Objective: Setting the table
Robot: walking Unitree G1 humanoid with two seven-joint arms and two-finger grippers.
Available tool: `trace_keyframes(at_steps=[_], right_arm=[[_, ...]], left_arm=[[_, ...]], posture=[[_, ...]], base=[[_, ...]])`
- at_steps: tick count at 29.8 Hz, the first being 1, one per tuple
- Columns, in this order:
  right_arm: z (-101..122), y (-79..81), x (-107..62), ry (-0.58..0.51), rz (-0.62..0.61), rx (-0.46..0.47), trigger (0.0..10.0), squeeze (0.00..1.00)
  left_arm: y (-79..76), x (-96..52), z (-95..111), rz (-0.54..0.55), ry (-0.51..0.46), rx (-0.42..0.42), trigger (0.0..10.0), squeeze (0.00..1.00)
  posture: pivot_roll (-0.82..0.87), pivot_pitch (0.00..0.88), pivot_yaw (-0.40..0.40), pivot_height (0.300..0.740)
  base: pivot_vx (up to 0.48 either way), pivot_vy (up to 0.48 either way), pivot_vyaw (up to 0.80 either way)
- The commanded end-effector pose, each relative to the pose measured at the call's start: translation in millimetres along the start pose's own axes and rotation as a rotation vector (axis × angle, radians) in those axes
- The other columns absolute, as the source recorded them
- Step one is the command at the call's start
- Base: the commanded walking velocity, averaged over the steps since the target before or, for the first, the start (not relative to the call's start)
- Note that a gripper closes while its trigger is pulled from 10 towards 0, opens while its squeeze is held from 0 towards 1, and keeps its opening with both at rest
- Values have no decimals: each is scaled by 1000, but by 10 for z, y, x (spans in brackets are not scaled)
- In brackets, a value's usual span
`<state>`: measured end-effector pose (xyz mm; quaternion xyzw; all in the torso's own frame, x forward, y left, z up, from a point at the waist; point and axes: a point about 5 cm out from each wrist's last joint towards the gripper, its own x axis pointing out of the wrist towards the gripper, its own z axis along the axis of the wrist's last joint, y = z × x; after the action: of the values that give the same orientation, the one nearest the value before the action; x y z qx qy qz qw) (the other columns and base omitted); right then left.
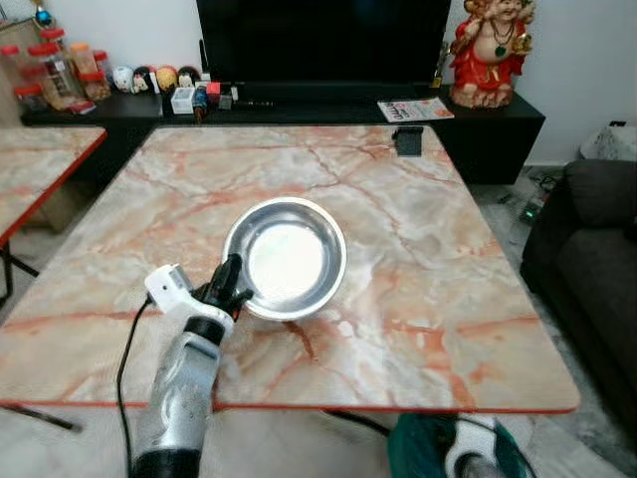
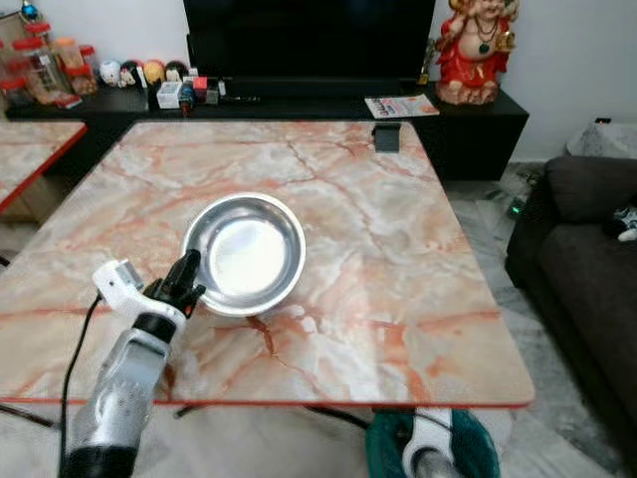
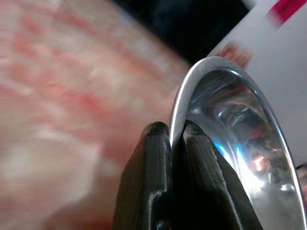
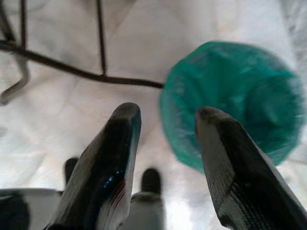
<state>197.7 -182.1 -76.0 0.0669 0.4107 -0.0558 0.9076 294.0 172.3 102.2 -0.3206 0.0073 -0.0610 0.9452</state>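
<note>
A shiny steel bowl (image 1: 289,257) is held in the air above the marble table (image 1: 418,249). My left gripper (image 1: 231,281) is shut on the bowl's near-left rim. In the left wrist view its two black fingertips (image 3: 153,139) pinch the thin rim of the bowl (image 3: 230,124), one finger outside and one inside. My right gripper (image 4: 165,120) hangs open below the table's front edge, over the white floor beside a green bin (image 4: 240,100).
A second marble table (image 1: 40,159) stands at the left. Behind is a black TV stand (image 1: 299,105) with jars, small items, a magazine and a red statue (image 1: 490,50). A dark sofa (image 1: 597,249) is at the right. A small black object (image 1: 408,141) lies at the table's far edge.
</note>
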Motion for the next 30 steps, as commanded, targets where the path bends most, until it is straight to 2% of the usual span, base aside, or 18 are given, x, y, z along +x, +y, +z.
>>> trace_keyframes(at_steps=[1, 4, 7, 8, 10, 17, 18, 19, 22, 30], right_arm=[[47, -54, 4, -12, -14, -11, 10000, 0], [44, -52, 4, -11, -15, -10, 10000, 0], [39, -43, 3, -11, -14, -9, 10000, 0], [34, -42, 2, -12, -16, -4, 10000, 0], [32, -43, 2, -12, -16, -3, 10000, 0], [9, -51, -5, -7, -22, 2, 10000, 0], [7, -51, -5, -7, -22, 2, 10000, 0], [4, -50, -5, -6, -23, 2, 10000, 0], [2, -48, -6, -6, -22, 2, 10000, 0], [0, -38, -5, -5, -20, 4, 10000, 0]], left_arm=[[-161, 33, -43, -32, 42, 42, 10000, 0], [-212, 62, -130, 21, 96, 14, 10000, 0], [-358, 85, -207, -28, 123, -8, 10000, 0], [-466, 106, -240, -63, 134, -24, 10000, 0], [-484, 119, -244, -62, 134, -27, 10000, 0], [-466, 227, -146, 57, 87, -56, 10000, 0], [-449, 230, -146, 82, 96, -55, 10000, 0], [-414, 233, -150, 127, 105, -89, 10000, 0], [-377, 225, -163, 168, 125, -110, 10000, 0], [-361, 188, -159, 204, 160, -101, 10000, 0]], posture=[[74, 10, 0, 740], [75, 14, 1, 740], [69, 13, 8, 740], [63, 12, 13, 740], [64, 12, 14, 740], [61, 10, 17, 740], [63, 11, 17, 740], [62, 10, 19, 740], [62, 11, 20, 740], [64, 11, 24, 740]], base=[[0, 0, 0], [0, 0, 0], [0, 0, 0], [0, 0, 0], [0, 0, 0], [0, 0, 0], [0, 0, 0], [0, 0, 0], [0, 0, 0], [0, 0, 0]])
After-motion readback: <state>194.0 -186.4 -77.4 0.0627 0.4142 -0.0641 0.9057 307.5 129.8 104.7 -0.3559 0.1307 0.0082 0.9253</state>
